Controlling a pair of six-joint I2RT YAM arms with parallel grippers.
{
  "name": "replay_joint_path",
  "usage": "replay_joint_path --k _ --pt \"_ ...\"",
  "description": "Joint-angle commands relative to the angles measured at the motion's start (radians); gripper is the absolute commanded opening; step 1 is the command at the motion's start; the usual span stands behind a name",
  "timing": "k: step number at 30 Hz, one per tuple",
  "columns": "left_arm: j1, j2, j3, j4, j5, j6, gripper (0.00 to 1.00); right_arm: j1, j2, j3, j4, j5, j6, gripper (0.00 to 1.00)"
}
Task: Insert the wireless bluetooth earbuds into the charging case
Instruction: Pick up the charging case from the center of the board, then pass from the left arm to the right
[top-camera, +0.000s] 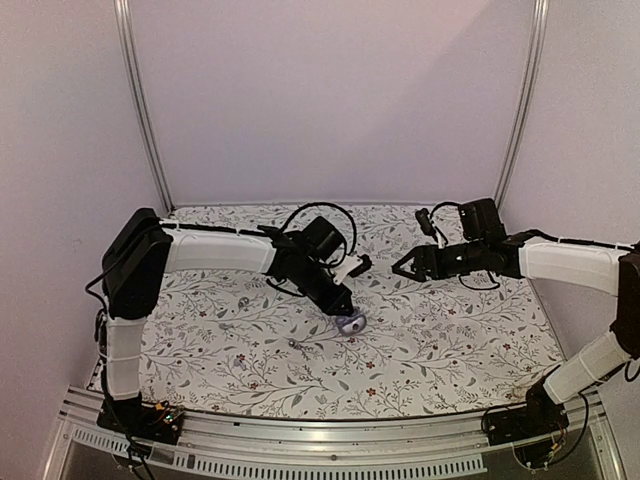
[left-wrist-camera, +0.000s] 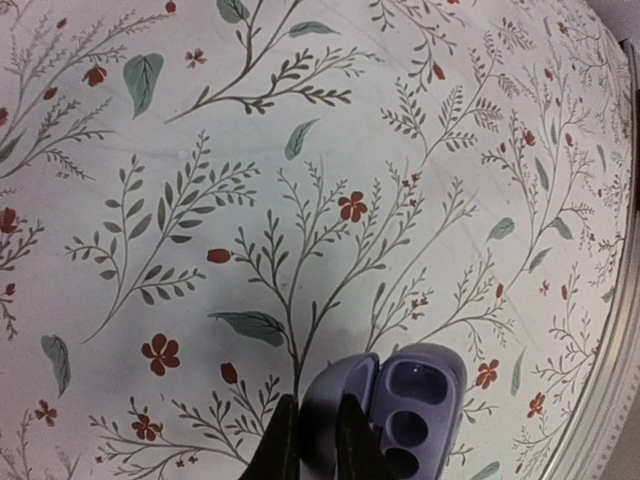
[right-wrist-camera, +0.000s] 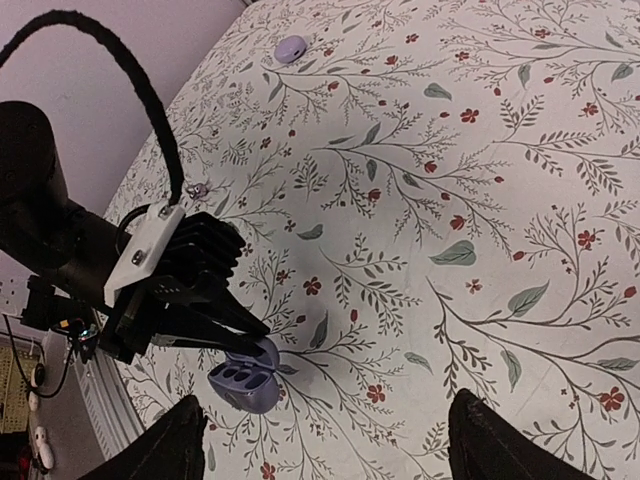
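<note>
The charging case (top-camera: 351, 323) is held open just above the flowered cloth, its empty sockets facing up. My left gripper (top-camera: 341, 302) is shut on the case's lid half. In the left wrist view the two fingers (left-wrist-camera: 283, 442) pinch the lid, and the socket half (left-wrist-camera: 418, 398) lies to their right. In the right wrist view the case (right-wrist-camera: 243, 378) is at the lower left. One lavender earbud (right-wrist-camera: 291, 47) (top-camera: 243, 300) lies far to the left. A second small bud (right-wrist-camera: 197, 188) (top-camera: 293, 343) lies near the left arm. My right gripper (top-camera: 402, 266) (right-wrist-camera: 330, 450) is open, empty and hovering right of the case.
The flowered cloth (top-camera: 450, 340) covers the table. An aluminium rail (top-camera: 300, 440) runs along the near edge. Two frame posts (top-camera: 145, 110) (top-camera: 522, 100) and white walls stand at the back. The left arm's black cable (top-camera: 320, 215) loops above its wrist.
</note>
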Motion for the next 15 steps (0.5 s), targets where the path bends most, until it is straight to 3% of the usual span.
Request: replay_joint_path --k 1,5,9,15 --pt "-0.019 -0.080 0.008 0.028 -0.016 0.047 0.00 -0.004 0.023 -0.005 -0.001 -0.116 -0.024 0.77" --pt "-0.032 -0.145 -0.024 0.072 -0.044 0.079 0.00 -0.005 0.057 -0.012 0.013 -0.224 -0.022 0.71" --pt "-0.038 -0.206 -0.036 0.099 -0.055 0.097 0.00 -0.003 0.051 -0.056 0.084 -0.357 -0.026 0.75" --pt "-0.049 -0.276 -0.029 0.120 -0.085 0.126 0.00 -0.001 -0.046 -0.152 0.268 -0.430 -0.044 0.78"
